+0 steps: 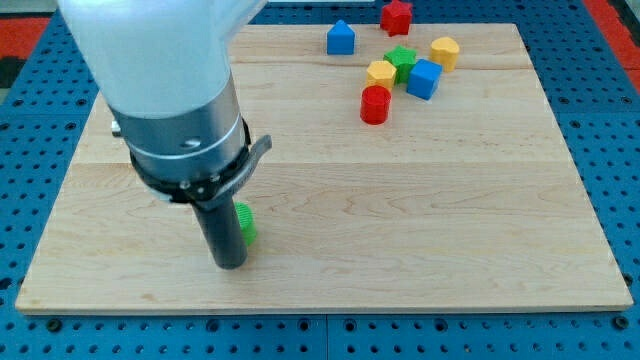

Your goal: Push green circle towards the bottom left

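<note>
My tip (231, 264) rests on the wooden desk (420, 230) in the lower-left part of the view, at the end of the dark rod below the arm's (165, 80) grey and white body. The arm carries no end effector that could clench or release, only this straight rod, so nothing is grasped.

The green circle (246, 223) sits just to the view's right of the rod, slightly above my tip, and looks to be touching the rod's side; the rod hides its left part.

Every other block lies well apart from my tip, up toward the view's top right. Nearest of these is the red cylinder (375, 104). Beyond it, a yellow block (380, 72), a green block (402, 60) whose shape I cannot make out and a blue block (423, 79) crowd close together. Another yellow block (445, 52) lies just to the view's right of that cluster. The blue house-shaped block (341, 38) stands to the cluster's upper left, and a red block (397, 16) with a jagged outline sits at the desk's top edge, farthest from my tip.
</note>
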Robot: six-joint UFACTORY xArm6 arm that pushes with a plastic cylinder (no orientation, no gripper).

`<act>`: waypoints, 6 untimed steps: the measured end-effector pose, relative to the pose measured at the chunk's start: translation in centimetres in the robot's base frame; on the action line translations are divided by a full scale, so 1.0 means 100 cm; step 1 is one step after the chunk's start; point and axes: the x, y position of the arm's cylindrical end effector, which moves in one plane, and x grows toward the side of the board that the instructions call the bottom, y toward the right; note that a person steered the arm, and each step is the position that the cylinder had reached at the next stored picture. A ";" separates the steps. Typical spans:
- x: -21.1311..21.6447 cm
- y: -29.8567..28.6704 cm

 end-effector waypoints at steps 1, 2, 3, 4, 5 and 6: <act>-0.002 0.061; -0.022 0.079; -0.027 0.029; -0.028 -0.022; -0.031 -0.020; -0.048 -0.008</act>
